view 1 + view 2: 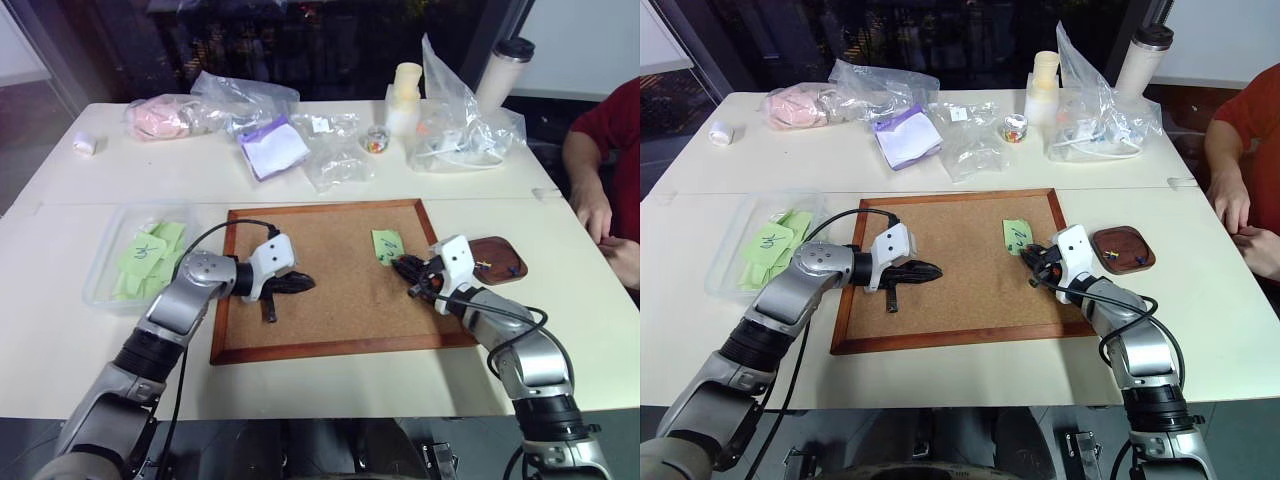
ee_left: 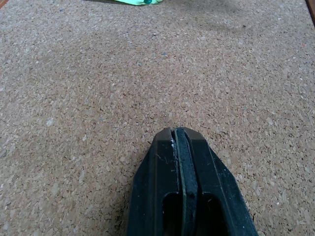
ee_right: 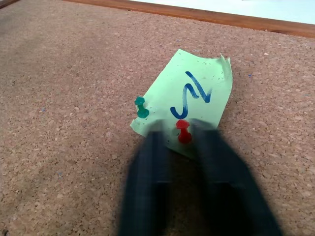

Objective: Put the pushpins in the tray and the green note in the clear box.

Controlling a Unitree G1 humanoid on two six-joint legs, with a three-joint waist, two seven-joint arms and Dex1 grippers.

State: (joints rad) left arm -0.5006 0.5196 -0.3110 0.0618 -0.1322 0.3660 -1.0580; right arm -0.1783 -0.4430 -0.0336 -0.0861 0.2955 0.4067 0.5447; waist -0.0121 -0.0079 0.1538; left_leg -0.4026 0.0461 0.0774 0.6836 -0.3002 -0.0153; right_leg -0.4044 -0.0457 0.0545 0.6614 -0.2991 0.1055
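An office or meeting room is suggested. Two white tables (image 1: 90,190) are pushed together before a dark glass wall (image 1: 300,45). Office supplies are laid out: a cork board (image 1: 340,275), sticky notes (image 1: 142,255), a paper pad (image 1: 272,147). A person (image 1: 605,170) is seated alongside.

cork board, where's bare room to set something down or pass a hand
Bare cork lies between the left gripper and the green note, and along the near frame of the cork board. It is crowded at the note, where the right gripper hovers beside the tray.
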